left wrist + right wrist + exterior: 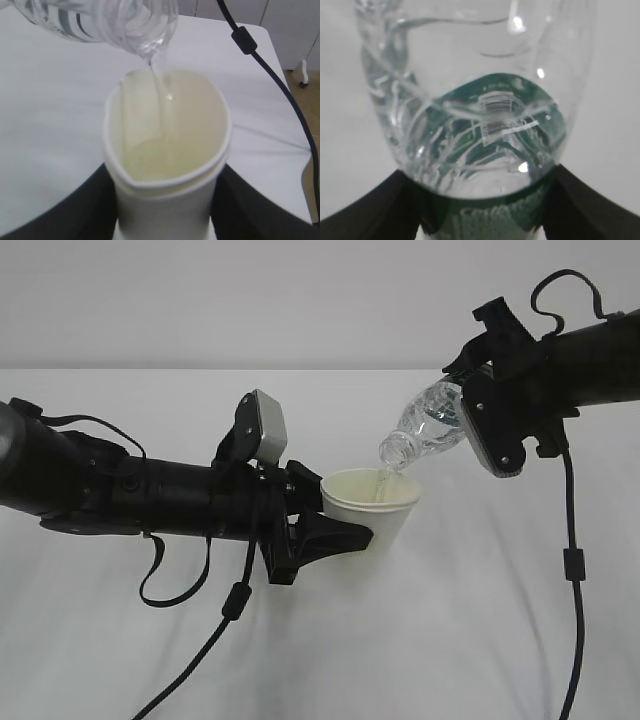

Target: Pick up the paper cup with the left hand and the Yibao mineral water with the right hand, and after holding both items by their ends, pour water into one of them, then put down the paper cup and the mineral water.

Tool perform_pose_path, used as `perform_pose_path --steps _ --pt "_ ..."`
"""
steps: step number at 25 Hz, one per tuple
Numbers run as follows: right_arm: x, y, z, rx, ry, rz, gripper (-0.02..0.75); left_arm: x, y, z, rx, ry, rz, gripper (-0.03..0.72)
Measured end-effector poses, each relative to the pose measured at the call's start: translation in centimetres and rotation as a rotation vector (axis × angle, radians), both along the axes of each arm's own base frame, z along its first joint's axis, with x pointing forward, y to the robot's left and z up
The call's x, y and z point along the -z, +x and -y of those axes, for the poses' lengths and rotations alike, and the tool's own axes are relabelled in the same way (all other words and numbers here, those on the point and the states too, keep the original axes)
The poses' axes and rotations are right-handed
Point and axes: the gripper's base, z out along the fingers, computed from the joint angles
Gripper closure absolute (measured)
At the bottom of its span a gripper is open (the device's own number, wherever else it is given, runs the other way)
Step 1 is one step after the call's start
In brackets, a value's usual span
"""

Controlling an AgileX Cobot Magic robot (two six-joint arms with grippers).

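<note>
Your left gripper clamps the small white paper cup; your right gripper grips the clear ribbed plastic bottle, tilted and streaming water into it.

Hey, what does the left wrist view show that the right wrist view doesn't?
Only the left wrist view shows the paper cup from above: its cream inside, the thin stream of water falling in, some already pooled at the bottom, and a black cable over the table.

Only the right wrist view shows the dark green label seen through the clear plastic.

Both show the Yibao mineral water and the white table, with dark claw parts along the bottom edge.
</note>
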Motion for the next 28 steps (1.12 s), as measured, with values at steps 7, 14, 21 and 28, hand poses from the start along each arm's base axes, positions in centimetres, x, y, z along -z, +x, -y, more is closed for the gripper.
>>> perform_pose_path --steps 7,14,21,28 --pt "0.0 0.0 0.0 0.0 0.0 0.0 0.249 0.0 0.0 0.0 0.0 0.0 0.0 0.309" --pt "0.0 0.0 0.0 0.0 0.0 0.0 0.249 0.0 0.0 0.0 0.0 0.0 0.0 0.309" --pt "0.0 0.0 0.0 0.004 0.006 -0.002 0.249 0.0 0.0 0.0 0.0 0.0 0.0 0.309" --pt "0.0 0.0 0.0 0.041 0.058 -0.022 0.249 -0.01 0.01 0.0 -0.002 -0.001 0.0 0.309"
